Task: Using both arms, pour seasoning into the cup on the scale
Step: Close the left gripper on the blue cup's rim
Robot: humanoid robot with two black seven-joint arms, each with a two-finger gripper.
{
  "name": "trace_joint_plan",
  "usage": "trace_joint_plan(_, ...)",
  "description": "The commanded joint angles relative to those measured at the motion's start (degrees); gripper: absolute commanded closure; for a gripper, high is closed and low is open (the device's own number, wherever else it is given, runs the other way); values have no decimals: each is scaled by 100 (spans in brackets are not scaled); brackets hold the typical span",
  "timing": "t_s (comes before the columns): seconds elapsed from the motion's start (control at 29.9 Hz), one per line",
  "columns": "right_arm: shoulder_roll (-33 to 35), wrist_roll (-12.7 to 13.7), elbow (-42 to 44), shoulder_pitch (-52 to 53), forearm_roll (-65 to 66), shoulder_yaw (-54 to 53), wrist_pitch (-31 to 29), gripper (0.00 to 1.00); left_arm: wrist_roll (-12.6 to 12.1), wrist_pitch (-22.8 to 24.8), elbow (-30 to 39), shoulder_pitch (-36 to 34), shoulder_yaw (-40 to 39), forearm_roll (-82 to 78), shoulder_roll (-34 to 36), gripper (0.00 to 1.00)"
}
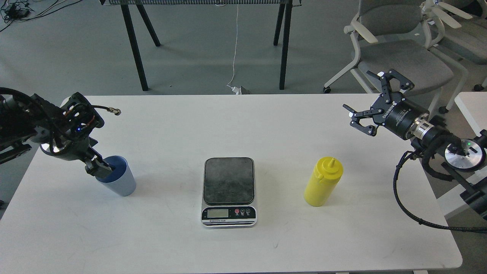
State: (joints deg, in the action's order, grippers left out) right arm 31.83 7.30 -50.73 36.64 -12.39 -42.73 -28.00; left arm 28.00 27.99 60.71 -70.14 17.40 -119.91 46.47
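Observation:
The light-blue cup [118, 182] stands on the white table [243, 125] at the left. My left gripper [99, 167] reaches down onto the cup's left rim, with a dark finger inside the cup; its fingers are too dark to tell apart. The scale [228, 191] lies at the table's middle with nothing on its dark platform. The yellow seasoning bottle [323, 182] stands upright to the right of the scale. My right gripper [356, 89] is open and empty, in the air above the table's far right, behind and to the right of the bottle.
Black table legs [133, 45] and a white cable [235, 45] are on the floor beyond the table. Grey office chairs [395, 42] stand at the back right, behind my right arm. A second white surface [471, 106] lies at the right edge.

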Motion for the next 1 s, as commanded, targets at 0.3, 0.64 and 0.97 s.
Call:
trace_joint_plan(0.3,17,0,-7,-60,0,-7,0,0,0,-83,-463,211,1,3,-253,8)
trace_joint_plan(0.64,25,-9,-7,-78,0,-7,0,0,0,-92,-498,282,-8,20,-323,13)
trace_joint_plan(0.97,34,-9,-7,-131,0,-16,0,0,0,-224,-648,308,-34,161,-446,35)
